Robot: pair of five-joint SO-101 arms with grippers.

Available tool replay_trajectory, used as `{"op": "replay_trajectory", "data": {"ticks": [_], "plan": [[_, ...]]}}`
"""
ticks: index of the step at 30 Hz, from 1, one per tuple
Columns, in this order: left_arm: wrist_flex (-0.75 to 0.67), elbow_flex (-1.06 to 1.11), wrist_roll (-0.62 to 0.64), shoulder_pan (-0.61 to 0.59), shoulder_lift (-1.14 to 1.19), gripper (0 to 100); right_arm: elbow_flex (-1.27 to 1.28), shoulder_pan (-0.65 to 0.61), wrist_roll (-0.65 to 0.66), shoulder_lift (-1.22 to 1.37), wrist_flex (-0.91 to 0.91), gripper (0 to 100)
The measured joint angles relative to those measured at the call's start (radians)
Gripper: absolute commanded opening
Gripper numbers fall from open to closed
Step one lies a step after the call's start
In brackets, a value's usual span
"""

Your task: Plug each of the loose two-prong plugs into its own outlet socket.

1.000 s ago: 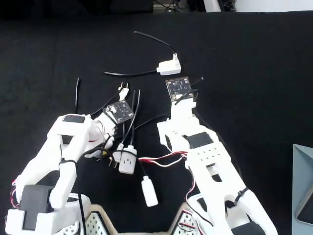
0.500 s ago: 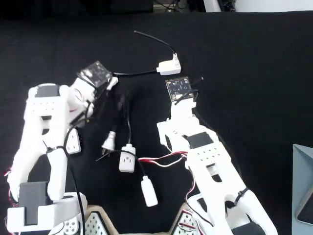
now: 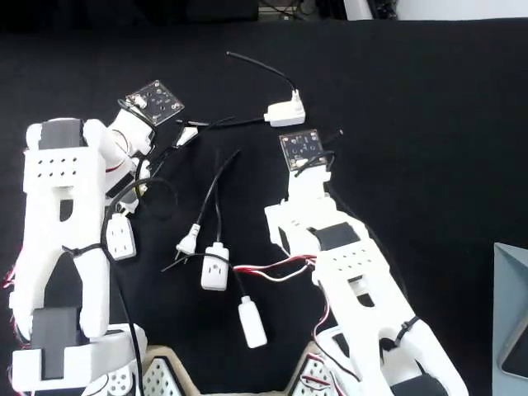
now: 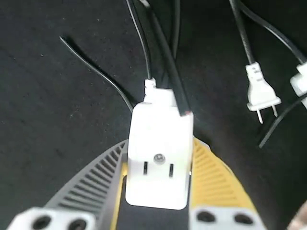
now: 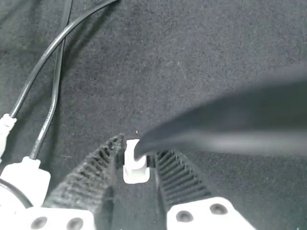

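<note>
A white outlet socket (image 4: 157, 163) sits between the fingers of my left gripper (image 4: 158, 143), which is shut on it; its two slots face the camera and black cables trail off from its far end. In the high view this socket (image 3: 120, 238) hangs at the left, under the raised left arm. My right gripper (image 5: 136, 149) is shut on a small white plug (image 5: 134, 168) with a black cable, low over the black cloth. A loose two-prong plug (image 3: 188, 242) lies mid-table beside another white socket (image 3: 214, 272).
A white adapter (image 3: 285, 114) with a cable lies at the back centre. A small plug (image 3: 188, 134) lies near the left arm's wrist. A white oblong connector (image 3: 252, 322) rests near the front. A grey-blue bin (image 3: 511, 313) stands at the right edge.
The left arm has risen from mid-table and swung back to the left, carrying its socket and dragging the cables along. The right arm has not moved.
</note>
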Motion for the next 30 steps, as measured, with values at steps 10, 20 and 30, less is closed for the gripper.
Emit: {"op": "replay_trajectory", "data": {"ticks": [10, 20, 30], "plan": [[0.144, -0.132, 0.107, 0.040, 0.000, 3, 0.000, 0.000, 0.000, 0.000, 0.000, 1.3], [0.232, -0.144, 0.146, 0.072, -0.074, 3, 0.000, 0.000, 0.000, 0.000, 0.000, 1.3], [0.138, -0.015, 0.173, 0.074, -0.144, 3, 0.000, 0.000, 0.000, 0.000, 0.000, 1.3]]}}
